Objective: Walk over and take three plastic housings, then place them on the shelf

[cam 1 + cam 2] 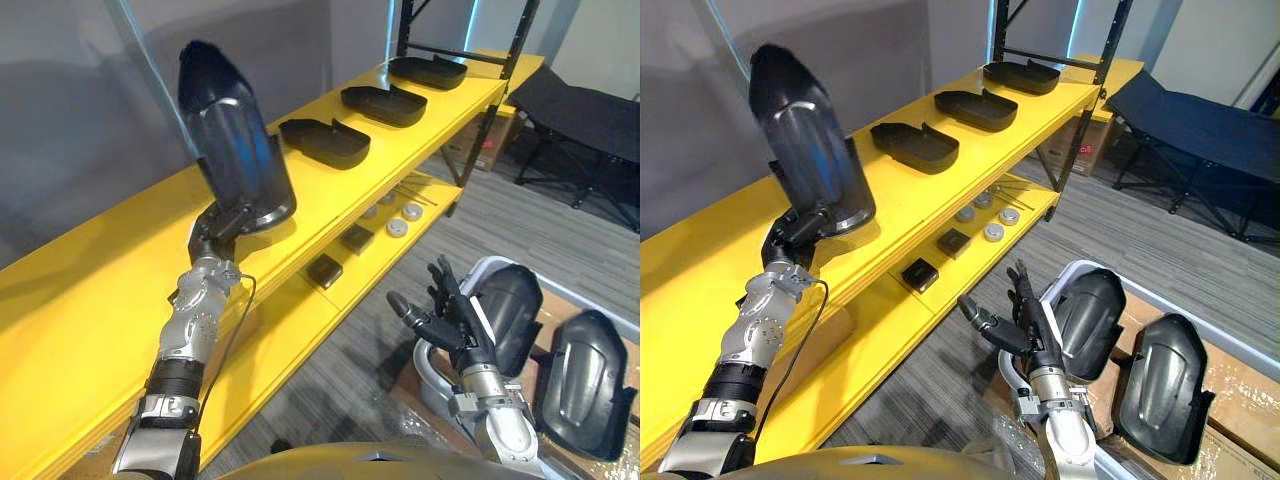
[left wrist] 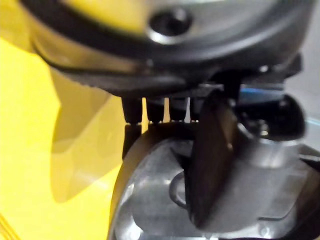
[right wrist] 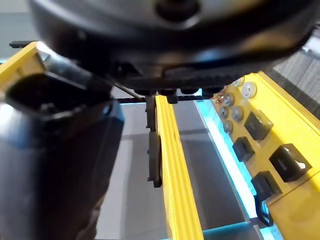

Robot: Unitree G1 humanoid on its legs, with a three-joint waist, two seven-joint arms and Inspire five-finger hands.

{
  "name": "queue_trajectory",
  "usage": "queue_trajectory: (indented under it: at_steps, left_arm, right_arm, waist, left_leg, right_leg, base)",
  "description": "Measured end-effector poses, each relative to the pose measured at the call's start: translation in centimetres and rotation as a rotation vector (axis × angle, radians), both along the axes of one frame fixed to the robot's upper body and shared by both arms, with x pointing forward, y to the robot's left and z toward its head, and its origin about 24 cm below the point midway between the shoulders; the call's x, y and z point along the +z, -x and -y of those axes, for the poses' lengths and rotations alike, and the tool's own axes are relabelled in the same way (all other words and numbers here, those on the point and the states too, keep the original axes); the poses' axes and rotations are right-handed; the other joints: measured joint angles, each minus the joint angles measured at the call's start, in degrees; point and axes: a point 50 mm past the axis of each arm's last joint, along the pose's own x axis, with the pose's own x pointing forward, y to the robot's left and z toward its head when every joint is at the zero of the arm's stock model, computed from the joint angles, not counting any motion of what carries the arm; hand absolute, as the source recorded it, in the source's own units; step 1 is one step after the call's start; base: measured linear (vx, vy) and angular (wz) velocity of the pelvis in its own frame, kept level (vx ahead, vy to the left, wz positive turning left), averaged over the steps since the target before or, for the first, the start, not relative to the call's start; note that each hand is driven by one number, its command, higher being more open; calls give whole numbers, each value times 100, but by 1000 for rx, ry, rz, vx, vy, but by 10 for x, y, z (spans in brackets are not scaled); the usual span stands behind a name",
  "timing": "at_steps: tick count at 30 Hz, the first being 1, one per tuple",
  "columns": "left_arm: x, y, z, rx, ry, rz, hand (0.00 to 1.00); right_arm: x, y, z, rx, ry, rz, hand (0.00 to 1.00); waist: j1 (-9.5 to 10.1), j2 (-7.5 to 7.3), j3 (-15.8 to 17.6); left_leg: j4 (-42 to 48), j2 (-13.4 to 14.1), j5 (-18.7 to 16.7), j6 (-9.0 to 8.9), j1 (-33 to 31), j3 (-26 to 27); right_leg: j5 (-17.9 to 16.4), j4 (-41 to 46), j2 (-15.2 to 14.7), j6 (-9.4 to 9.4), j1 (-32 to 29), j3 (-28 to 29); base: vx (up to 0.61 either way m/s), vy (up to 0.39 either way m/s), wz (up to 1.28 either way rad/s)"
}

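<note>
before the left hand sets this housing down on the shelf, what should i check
1. Grip: left hand curled round the base of the tall black plastic housing: ok.
2. Landing spot: yellow shelf top under it; the three flat black housings lie farther along, apart: ok.
3. Pose: the held housing stands nearly upright, the others lie flat: not ok, probably needs tipping.
4. Contact between its base and the shelf: not yet.
5. Right hand open, holding nothing, off the shelf: ok.

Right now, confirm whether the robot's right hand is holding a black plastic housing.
No: the right hand is open and empty, while the left hand holds the black plastic housing.
</note>
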Motion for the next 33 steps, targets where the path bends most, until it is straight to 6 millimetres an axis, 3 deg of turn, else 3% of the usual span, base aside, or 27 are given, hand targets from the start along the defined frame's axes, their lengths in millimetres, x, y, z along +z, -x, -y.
queue_trajectory:
  at_steps: [2, 8, 17, 18, 33]
  left_arm:
    - [-12, 1, -1, 21, 5, -75, 0]
    - [-5, -10, 1, 8, 33, -65, 0]
    - [-11, -14, 0, 44, 44, -122, 0]
    - [-10, -14, 0, 54, 53, -126, 100]
    - [-7, -19, -4, 156, 93, -148, 100]
  right_arm:
    - [-4, 1, 0, 8, 7, -20, 100]
    - [-10, 3, -1, 28, 12, -51, 100]
    - [-17, -2, -5, 30, 4, -72, 100]
    - [-16, -3, -6, 32, 3, -71, 100]
    - [-27, 2, -5, -1, 3, -120, 100]
  waist:
    - [-24, -10, 7]
    - [-27, -89, 6]
    - [-60, -151, 42]
    - [-65, -153, 43]
    - [-211, -188, 94]
  left_leg:
    - [-1, 71, 123, -6, -17, 40]
    - [-3, 75, 223, 16, -111, -25]
    - [-5, 91, 271, 19, -97, -77]
    - [-6, 92, 271, 19, -99, -76]
    - [-7, 102, 284, 15, -88, -56]
  right_leg:
    - [12, 17, 47, -23, -34, -3]
    - [22, 51, 93, -27, -122, -1]
    - [-17, 75, 114, -93, -162, 15]
    - [-18, 76, 117, -95, -164, 23]
    - [-26, 74, 163, -129, -190, 184]
  base:
    - [0, 0, 0]
    - [-7, -2, 2]
    - [0, 0, 0]
    - [0, 0, 0]
    - [1, 0, 0]
